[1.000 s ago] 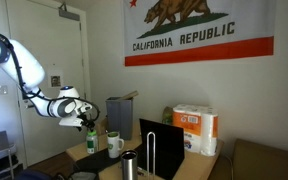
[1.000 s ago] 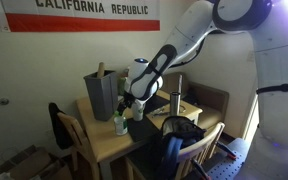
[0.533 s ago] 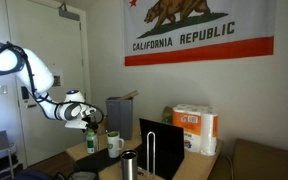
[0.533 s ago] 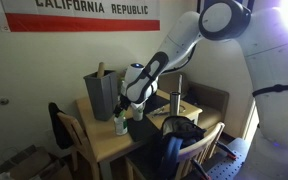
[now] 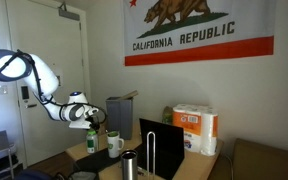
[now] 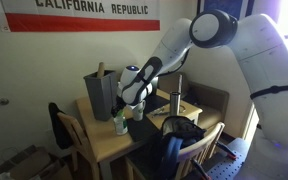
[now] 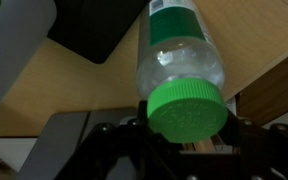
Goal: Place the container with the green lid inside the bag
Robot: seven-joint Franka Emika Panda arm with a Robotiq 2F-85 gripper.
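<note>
The container with the green lid (image 7: pixel 180 60) is a pale bottle standing on the wooden table (image 7: pixel 269 35). In the wrist view its green cap (image 7: pixel 187 108) fills the space between my gripper's (image 7: pixel 188 128) dark fingers (image 7: pixel 134 132), which are closing on both sides of it. In both exterior views the gripper (image 5: pixel 91 125) (image 6: pixel 125 108) hangs straight over the bottle (image 5: pixel 91 141) (image 6: pixel 120 125). The dark grey bag (image 5: pixel 119 111) (image 6: pixel 100 92) stands upright and open-topped just behind it.
A white mug (image 5: pixel 115 144) stands beside the bottle. A steel tumbler (image 5: pixel 130 165) (image 6: pixel 178 100), a black screen (image 5: pixel 162 143) and a pack of paper rolls (image 5: pixel 196 130) share the table. Chairs (image 6: pixel 69 126) and a dark backpack (image 6: pixel 180 130) crowd the table's edge.
The arm has shifted slightly toward the bottle and settled over it. The jaws, open earlier, are closing on the green cap.
</note>
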